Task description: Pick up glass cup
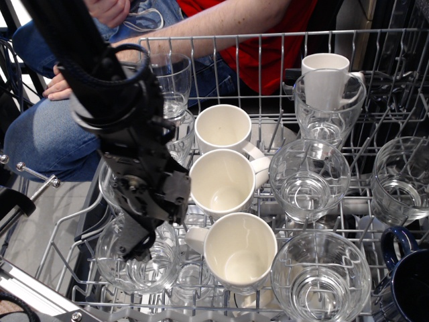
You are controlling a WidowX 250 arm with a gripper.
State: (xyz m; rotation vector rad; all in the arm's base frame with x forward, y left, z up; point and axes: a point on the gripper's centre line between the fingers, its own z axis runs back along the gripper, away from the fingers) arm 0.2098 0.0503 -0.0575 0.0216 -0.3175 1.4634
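The glass cup (127, 272), a clear wide tumbler, stands upright in the front left corner of the dishwasher rack (268, 37). My black gripper (153, 235) comes down on it from above. One finger (136, 245) reaches inside the cup near its left side. The other finger sits by the cup's right rim, next to a white mug (240, 249). The jaws look apart, with no grip on the glass. The arm hides the cup's back rim and another glass behind it.
Two more white mugs (224, 182) (223, 127) line the middle. Similar tumblers (310, 176) (320, 276) (402, 178) stand to the right. A narrower glass (167, 77) is at the back left. A blue mug (410, 282) is at the front right. A seated person (47, 127) is behind.
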